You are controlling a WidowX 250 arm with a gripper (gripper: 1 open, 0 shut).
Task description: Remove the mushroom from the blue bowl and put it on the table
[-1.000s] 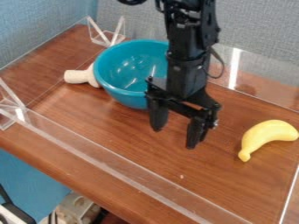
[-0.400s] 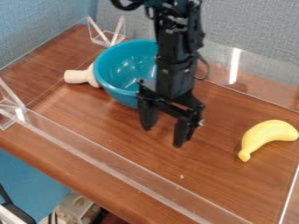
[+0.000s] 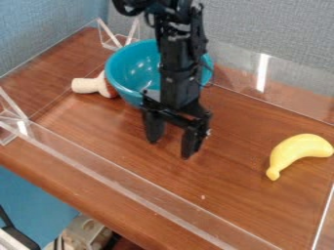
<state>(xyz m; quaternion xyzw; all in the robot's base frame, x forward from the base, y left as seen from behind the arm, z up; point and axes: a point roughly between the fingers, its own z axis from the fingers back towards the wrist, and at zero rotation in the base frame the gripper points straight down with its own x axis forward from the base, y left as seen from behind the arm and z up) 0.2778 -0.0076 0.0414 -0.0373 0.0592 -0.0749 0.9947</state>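
The mushroom lies on the table, just outside the bowl, touching or nearly touching its left wall, stem pointing left. Nothing shows inside the bowl, though the arm hides part of its right side. So the mushroom already seems to be out and on the table.

The hand points straight down over bare wood just in front of the bowl, fingers apart and holding nothing. Over the last second it has slid left across the table, away from the banana. My reading is that the task is essentially done and the arm is only repositioning; the risk is nudging the bowl.
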